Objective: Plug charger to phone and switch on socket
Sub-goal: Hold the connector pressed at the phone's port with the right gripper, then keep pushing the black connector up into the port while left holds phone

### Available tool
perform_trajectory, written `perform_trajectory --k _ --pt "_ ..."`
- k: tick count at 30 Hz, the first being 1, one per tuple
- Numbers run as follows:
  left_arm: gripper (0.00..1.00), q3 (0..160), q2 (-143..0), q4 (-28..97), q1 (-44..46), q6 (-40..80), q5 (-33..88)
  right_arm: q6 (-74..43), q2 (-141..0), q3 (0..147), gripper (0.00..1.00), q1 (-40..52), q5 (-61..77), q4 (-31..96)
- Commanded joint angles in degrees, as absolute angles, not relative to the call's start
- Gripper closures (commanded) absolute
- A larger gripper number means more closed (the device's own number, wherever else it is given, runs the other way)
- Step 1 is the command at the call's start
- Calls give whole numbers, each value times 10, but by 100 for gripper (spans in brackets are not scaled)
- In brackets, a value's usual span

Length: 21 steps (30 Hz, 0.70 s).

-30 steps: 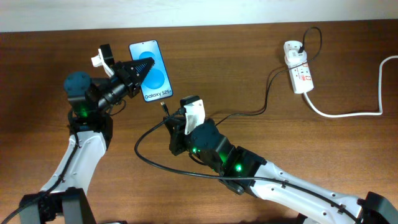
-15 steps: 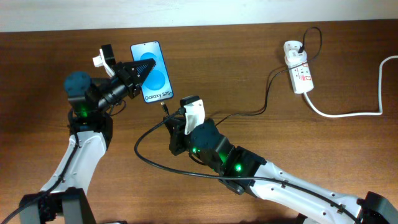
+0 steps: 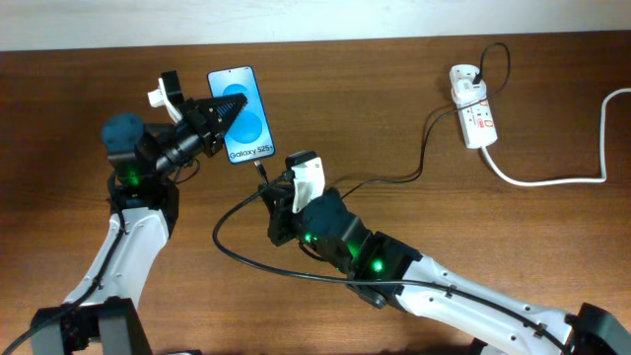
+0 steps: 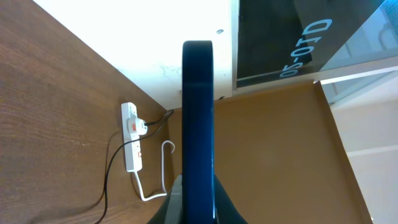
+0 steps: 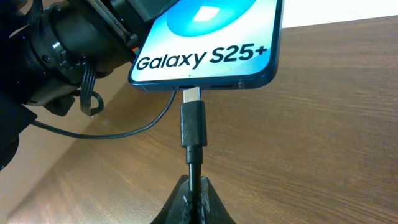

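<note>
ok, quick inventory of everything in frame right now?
socket: 1, white with red switches, table's upper right
lead: 1, thick white, from socket off the right edge
phone: 1, black frame, blue screen, held up left of centre
charger: 1, thin black cable, socket to just short of phone's bottom port, metal tip showing
table: 1, brown wood, under everything
left gripper: 1, black, shut on phone
right gripper: 1, black, shut on charger behind its plug

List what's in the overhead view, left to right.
Blue joint → phone → socket → white lead. Grippers and charger are left out: they overlap the phone.
</note>
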State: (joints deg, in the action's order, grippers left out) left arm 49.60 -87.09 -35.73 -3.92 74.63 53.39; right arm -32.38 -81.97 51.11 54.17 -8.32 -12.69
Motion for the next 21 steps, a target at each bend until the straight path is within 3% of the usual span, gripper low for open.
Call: perform_trajectory --k 1,21 --pt "100 503 -856 -361 -40 751 545 -320 -835 517 96 543 -92 -131" --pt "100 503 -856 -335 -40 704 531 -320 -836 517 96 544 -50 -127"
